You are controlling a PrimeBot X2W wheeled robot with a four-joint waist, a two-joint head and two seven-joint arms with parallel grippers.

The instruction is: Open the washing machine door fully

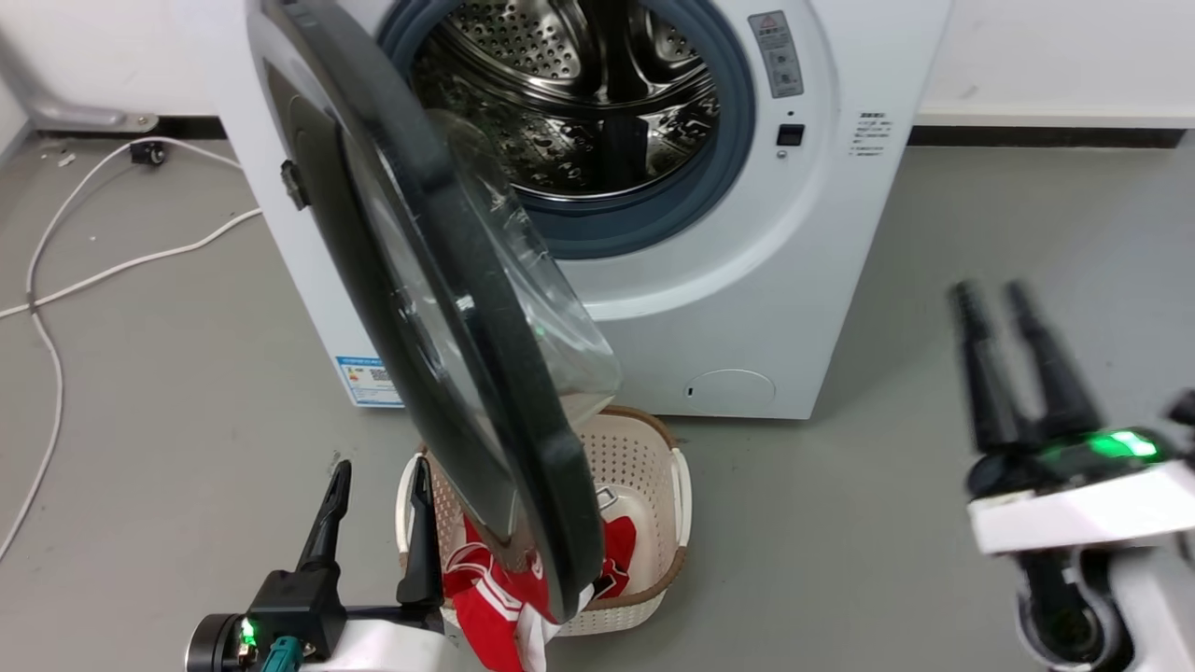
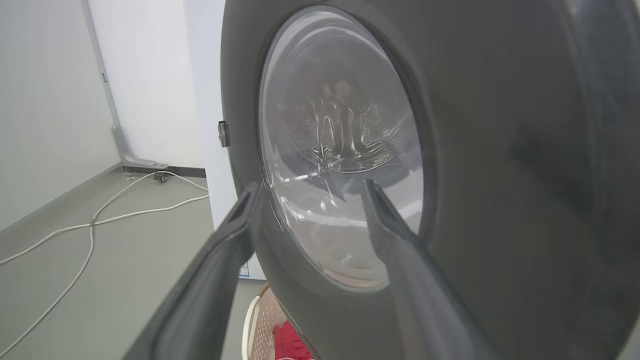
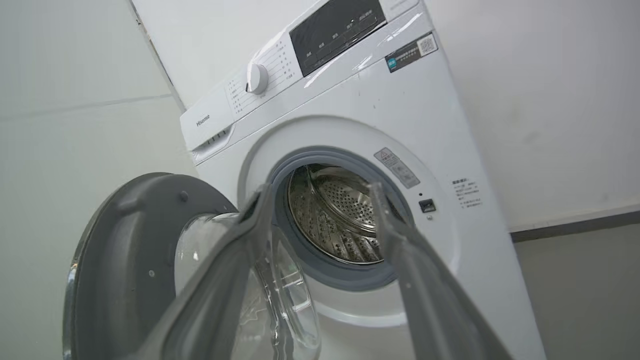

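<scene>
The white washing machine [image 1: 747, 280] stands against the wall with its steel drum exposed. The washing machine door [image 1: 485, 373], with a black rim and a clear glass bowl, is hinged at the left and swung out roughly square to the machine's front. My left gripper [image 1: 381, 464] is open at the lower left, its right finger close beside the door's outer face. In the left wrist view the door [image 2: 500, 150] looms just past the open left gripper [image 2: 310, 186]; whether they touch I cannot tell. My right gripper [image 1: 989, 289] is open and empty, well right of the door. The right gripper [image 3: 320, 186] faces the drum, the door [image 3: 125, 240] at lower left.
A cream perforated laundry basket [image 1: 653, 467] holding red clothing [image 1: 485, 588] sits on the floor under the door's free edge. White cables [image 1: 56, 280] trail over the grey floor at the left. Open floor lies right of the machine.
</scene>
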